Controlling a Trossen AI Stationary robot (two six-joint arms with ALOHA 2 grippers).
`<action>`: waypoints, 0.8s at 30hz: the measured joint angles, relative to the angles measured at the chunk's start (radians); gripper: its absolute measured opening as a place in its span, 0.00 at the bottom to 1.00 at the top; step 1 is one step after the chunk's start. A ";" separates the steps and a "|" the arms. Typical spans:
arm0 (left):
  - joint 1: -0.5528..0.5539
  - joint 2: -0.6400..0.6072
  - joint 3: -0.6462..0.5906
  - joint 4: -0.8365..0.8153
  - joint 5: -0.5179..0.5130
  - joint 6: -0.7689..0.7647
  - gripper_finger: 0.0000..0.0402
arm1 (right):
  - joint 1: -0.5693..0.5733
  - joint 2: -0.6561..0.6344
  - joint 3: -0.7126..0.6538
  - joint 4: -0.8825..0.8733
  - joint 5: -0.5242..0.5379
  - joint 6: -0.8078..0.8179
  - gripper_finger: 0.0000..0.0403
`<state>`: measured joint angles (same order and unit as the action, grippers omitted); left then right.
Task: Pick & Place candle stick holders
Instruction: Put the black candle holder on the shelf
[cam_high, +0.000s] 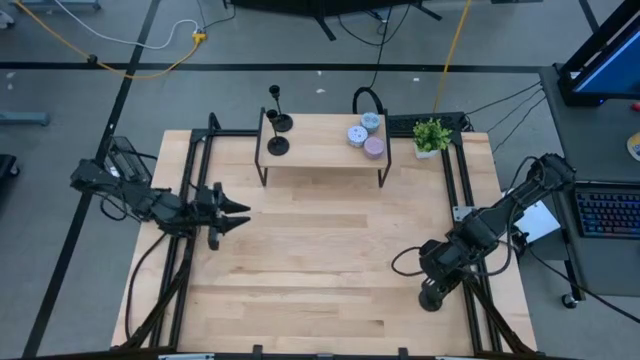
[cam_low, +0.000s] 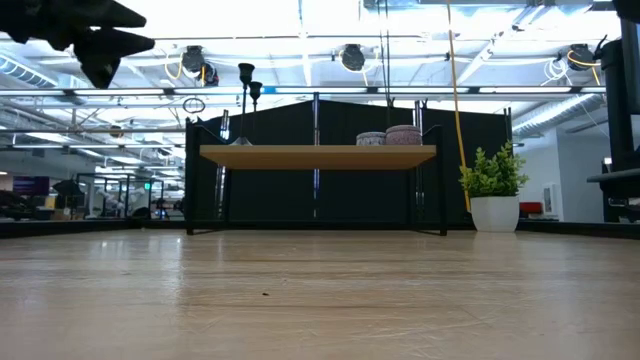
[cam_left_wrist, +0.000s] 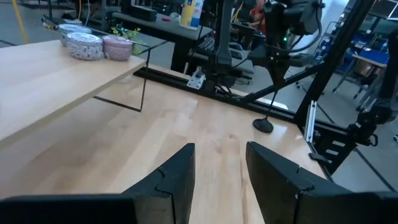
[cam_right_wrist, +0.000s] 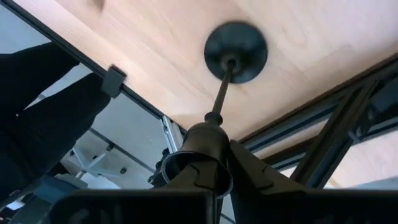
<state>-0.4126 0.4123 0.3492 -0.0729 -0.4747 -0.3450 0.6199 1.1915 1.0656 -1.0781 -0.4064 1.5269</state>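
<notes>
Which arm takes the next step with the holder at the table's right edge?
Right, probably. Its hand is already shut on the top cup of that candle stick holder, whose base sits on the table near the right rail. The left hand is open, empty and across the table.

Two holders (cam_high: 277, 122) stand at the shelf's (cam_high: 320, 150) left end, pucks (cam_high: 365, 135) at its right, while the left gripper (cam_high: 236, 215) hovers with fingers spread and the right gripper (cam_high: 432, 293) sits over a third holder's base (cam_high: 430, 299).

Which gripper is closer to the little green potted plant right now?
Right. The right gripper holds a candle stick holder at the table's near right edge; the left gripper hovers far left of the plant.
</notes>
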 joint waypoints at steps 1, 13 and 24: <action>0.000 0.031 0.000 0.029 0.000 0.000 0.37 | -0.011 0.000 0.004 -0.003 0.005 -0.016 0.02; 0.013 0.359 0.000 0.434 0.002 0.026 0.37 | -0.163 0.000 0.023 0.128 0.055 -0.217 0.02; 0.053 0.629 0.194 0.468 0.004 0.028 0.50 | -0.313 0.000 0.024 0.213 0.039 -0.464 0.01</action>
<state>-0.3599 1.0418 0.5431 0.3955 -0.4709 -0.3171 0.3067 1.1912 1.0893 -0.8651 -0.3672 1.0628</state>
